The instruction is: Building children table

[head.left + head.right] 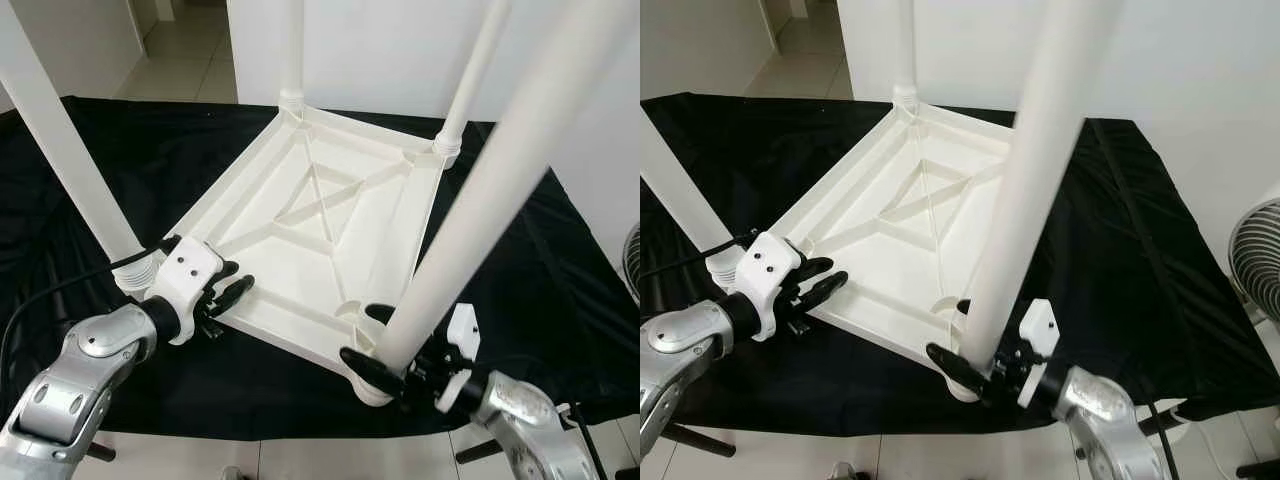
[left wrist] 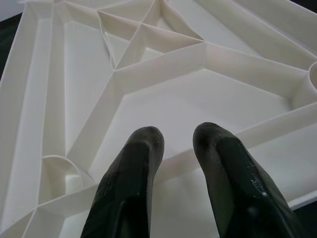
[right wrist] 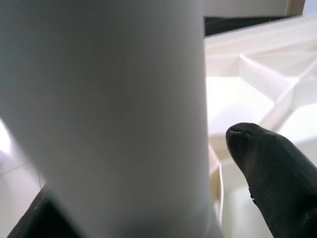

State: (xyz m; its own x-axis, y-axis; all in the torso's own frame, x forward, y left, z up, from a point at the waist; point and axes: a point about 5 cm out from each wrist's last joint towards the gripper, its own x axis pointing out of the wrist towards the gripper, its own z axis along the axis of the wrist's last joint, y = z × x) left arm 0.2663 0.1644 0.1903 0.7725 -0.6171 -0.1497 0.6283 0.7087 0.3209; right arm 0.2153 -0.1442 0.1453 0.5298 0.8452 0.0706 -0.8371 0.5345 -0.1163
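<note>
Left eye view: legs [image 1: 470, 205] in tabletop [image 1: 330, 240] sockets

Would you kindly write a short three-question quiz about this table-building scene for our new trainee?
1. True or false: the white tabletop lies upside down on the black cloth.
2. How many legs stand in its corner sockets?
3. The right gripper is around: A) the near-right leg B) a fan C) the cloth.

Key:
1. True; its ribbed underside faces up.
2. Four.
3. A, near the leg's base. The left gripper rests at the tabletop's near-left edge.
</note>
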